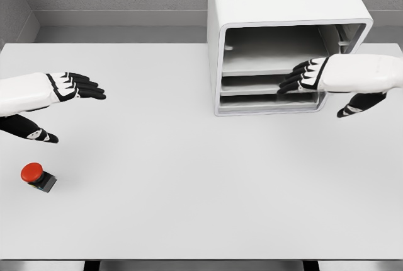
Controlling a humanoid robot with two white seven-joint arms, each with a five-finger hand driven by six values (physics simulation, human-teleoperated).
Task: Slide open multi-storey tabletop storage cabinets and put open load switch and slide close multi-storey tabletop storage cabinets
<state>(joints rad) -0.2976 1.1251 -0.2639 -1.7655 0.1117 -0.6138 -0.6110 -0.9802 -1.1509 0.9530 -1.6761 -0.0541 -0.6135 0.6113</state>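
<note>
Head view: nearest the camera, at the lower left of the plain white bench [201, 189], sits the small load switch with a round red button on a dark square base [38, 176], untouched. Above it the left hand [66, 88] hovers over the bench, its black-tipped fingers [88, 88] stretched out flat and released, thumb hanging below, holding nothing. Towards the back right stands the white box-shaped multi-storey storage cabinet [277, 6], its front showing stacked grey shelves. The right hand [334, 75] reaches across that front, fingers [296, 79] extended and relaxed at the middle shelf [258, 83], gripping nothing visible.
</note>
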